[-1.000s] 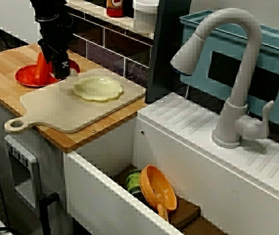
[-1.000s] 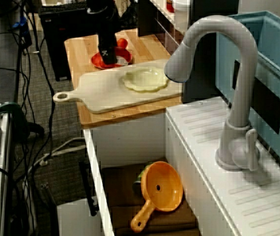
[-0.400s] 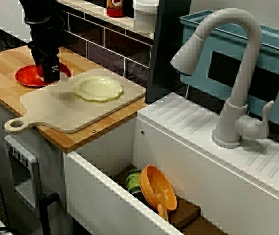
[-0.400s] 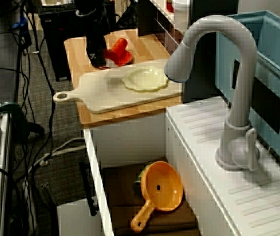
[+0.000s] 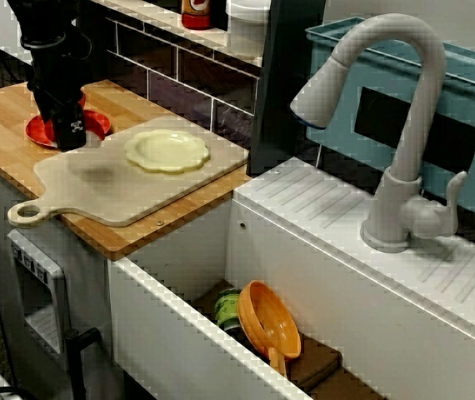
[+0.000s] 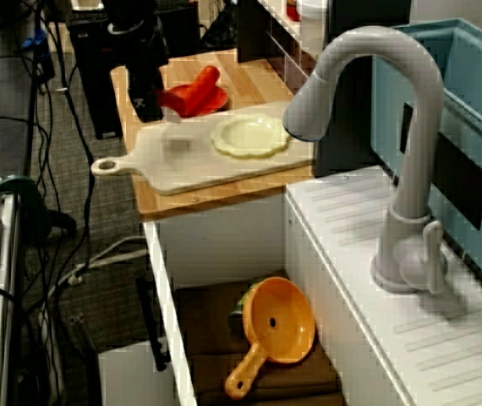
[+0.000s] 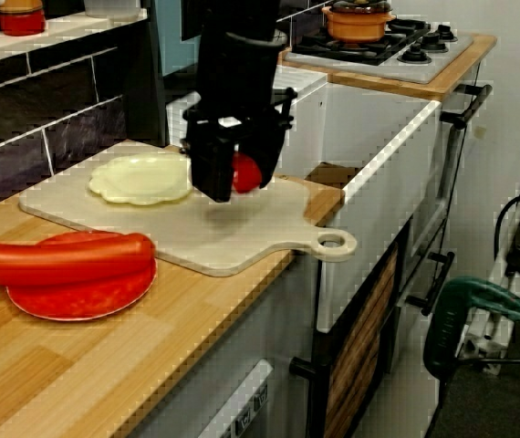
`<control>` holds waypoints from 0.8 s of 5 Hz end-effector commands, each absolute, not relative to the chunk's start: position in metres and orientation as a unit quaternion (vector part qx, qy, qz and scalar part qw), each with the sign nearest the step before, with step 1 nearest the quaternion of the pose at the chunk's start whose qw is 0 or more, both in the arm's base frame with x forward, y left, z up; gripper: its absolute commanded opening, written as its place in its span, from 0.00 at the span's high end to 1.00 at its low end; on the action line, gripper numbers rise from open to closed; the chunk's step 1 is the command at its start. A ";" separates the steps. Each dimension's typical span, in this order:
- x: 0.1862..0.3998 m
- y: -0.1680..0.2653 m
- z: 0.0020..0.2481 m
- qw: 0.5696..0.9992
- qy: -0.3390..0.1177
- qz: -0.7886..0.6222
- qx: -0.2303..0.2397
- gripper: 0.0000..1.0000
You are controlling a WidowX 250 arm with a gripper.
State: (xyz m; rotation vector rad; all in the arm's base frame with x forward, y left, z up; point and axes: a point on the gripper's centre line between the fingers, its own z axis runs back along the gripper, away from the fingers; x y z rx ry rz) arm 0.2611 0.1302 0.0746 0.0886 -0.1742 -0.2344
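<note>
The gripper (image 7: 233, 178) is hanging fingers-down at the upper middle of the side view, just above the cutting board (image 7: 242, 233) and not touching it; pointing straight down is probably keeping its body out of the way of the things below. A small red round thing (image 7: 245, 172) is showing at the fingers, above the middle of the board. The black finger block is hiding the grip, so I cannot tell whether the pincer is clamped on it or standing apart; the front view and the view from over the tap are not showing the tips either. The board is lying flat on the wooden counter (image 7: 150, 365) with its ring handle toward the counter edge, presumably for easy grasping. A pale scalloped dish (image 7: 141, 179) is resting on the board's back part, near the gripper. At lower left, a red sausage (image 7: 64, 258) is lying lengthwise on a red plate (image 7: 87, 297), well apart from the gripper; the rim is likely keeping it from rolling. An orange strainer (image 6: 283, 321) is lying down in the sink (image 5: 162, 325). Count: one gripper, one red round thing, one board, one dish, one sausage, one plate, one strainer.
</note>
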 end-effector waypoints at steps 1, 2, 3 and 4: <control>0.251 0.125 0.079 0.988 -0.121 -0.076 0.059 1.00; 0.250 0.118 0.073 0.989 -0.125 -0.057 0.056 1.00; 0.249 0.110 0.065 0.989 -0.126 -0.050 0.056 1.00; 0.249 0.103 0.057 0.990 -0.121 -0.043 0.056 1.00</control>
